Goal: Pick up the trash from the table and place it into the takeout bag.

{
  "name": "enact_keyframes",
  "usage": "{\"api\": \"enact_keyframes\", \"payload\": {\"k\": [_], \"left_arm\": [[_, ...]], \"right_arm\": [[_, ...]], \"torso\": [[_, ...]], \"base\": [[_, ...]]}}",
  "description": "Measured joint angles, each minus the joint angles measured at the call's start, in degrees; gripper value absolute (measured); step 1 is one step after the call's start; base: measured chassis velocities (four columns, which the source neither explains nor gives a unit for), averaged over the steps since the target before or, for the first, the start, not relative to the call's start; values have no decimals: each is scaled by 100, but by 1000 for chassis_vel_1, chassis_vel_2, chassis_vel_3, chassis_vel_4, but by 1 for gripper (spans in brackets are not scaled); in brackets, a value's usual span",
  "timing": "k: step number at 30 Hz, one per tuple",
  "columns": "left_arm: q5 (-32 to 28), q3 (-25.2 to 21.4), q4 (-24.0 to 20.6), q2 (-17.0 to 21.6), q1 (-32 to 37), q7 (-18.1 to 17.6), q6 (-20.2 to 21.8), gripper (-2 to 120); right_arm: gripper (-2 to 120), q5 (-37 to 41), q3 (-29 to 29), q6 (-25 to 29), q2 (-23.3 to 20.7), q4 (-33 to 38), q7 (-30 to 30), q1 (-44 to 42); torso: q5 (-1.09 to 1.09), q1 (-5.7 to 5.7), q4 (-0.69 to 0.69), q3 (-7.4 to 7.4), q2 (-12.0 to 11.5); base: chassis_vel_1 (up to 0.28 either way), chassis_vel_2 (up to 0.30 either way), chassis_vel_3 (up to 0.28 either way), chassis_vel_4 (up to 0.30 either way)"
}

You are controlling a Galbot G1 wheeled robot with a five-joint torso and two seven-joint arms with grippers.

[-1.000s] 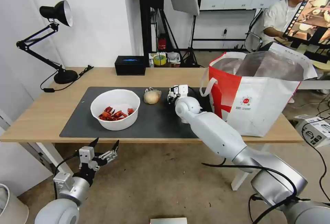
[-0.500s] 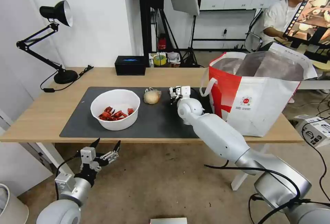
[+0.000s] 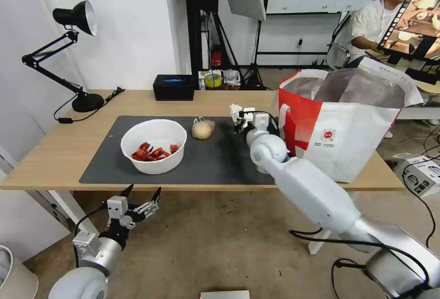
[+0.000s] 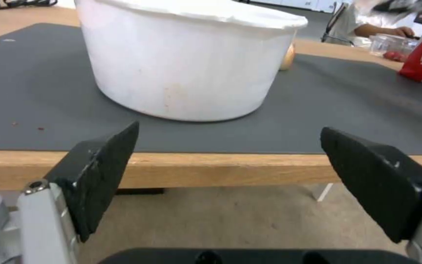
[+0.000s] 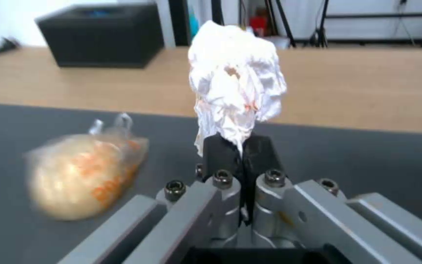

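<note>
My right gripper is shut on a crumpled white tissue, held just above the dark grey mat, left of the takeout bag. The beige plastic-wrapped lump lies on the mat to the gripper's left. A white bowl of red shell scraps stands on the mat's left half. My left gripper hangs open below the table's front edge, in front of the bowl.
A black tissue box and a black desk lamp stand at the back of the wooden table. The open white and red bag fills the table's right end. A person sits behind at the far right, away from the table.
My right gripper has lifted the tissue off the mat and carried it right, toward the takeout bag. The left arm has stayed put.
</note>
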Motion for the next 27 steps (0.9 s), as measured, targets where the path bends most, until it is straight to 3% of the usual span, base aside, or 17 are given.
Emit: {"api": "enact_keyframes", "payload": {"k": [3, 13, 19, 22, 27], "left_arm": [[18, 10, 3, -21, 10, 0, 0, 100], [56, 30, -16, -40, 35, -2, 1, 100], [80, 55, -33, -47, 60, -5, 2, 100], [84, 75, -34, -47, 50, -5, 1, 100], [131, 165, -83, -42, 22, -9, 2, 100]], "right_arm": [[0, -20, 179, 53, -237, 595, 6, -200], [0, -227, 597, 190, -686, 1581, -5, -518], [0, -424, 1290, 210, -1376, 2316, -135, -892], [0, -404, 1437, 217, -1517, 2447, -138, -960], [0, -57, 1991, 216, -1963, 2848, -114, -1075]], "torso": [[-1, 0, 1, 0, 0], [0, 0, 2, 0, 0], [1, 0, 1, 0, 0], [1, 0, 1, 0, 0], [-1, 0, 1, 0, 0]], "base": [[0, 0, 0, 0], [0, 0, 0, 0], [0, 0, 0, 0], [0, 0, 0, 0], [0, 0, 0, 0]]}}
